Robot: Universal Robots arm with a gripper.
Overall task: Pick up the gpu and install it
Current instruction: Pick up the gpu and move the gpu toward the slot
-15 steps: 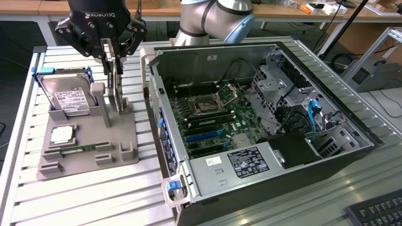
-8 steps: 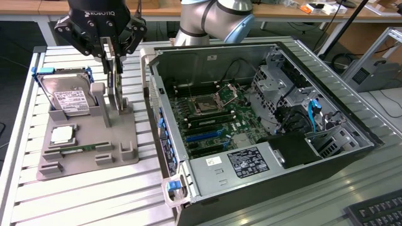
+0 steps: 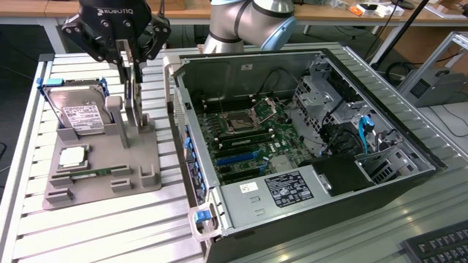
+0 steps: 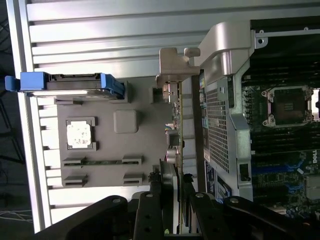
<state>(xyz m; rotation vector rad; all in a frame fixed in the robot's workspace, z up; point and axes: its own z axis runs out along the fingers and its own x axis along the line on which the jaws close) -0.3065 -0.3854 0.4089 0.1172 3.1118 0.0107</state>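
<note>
The gpu [image 3: 132,104] stands on edge, upright, over the right part of the grey fixture tray [image 3: 102,189], to the exterior view's left of the open computer case [image 3: 307,181]. My gripper [image 3: 131,61] comes down from above with its fingers closed on the card's top edge. In the wrist view the gpu [image 4: 173,125] appears as a thin strip running away from the gripper [image 4: 172,197], its silver bracket at the far end, with a black finger [image 4: 150,205] on each side. Whether the card's lower edge still rests in its slot I cannot tell.
On the tray stand a hard drive [image 3: 82,114] in blue rails, a CPU [image 3: 72,157] and a RAM stick [image 3: 89,173]. The case lies open with the motherboard [image 3: 249,137] exposed. A keyboard [image 3: 446,247] sits at the front right corner. The table is slatted aluminium.
</note>
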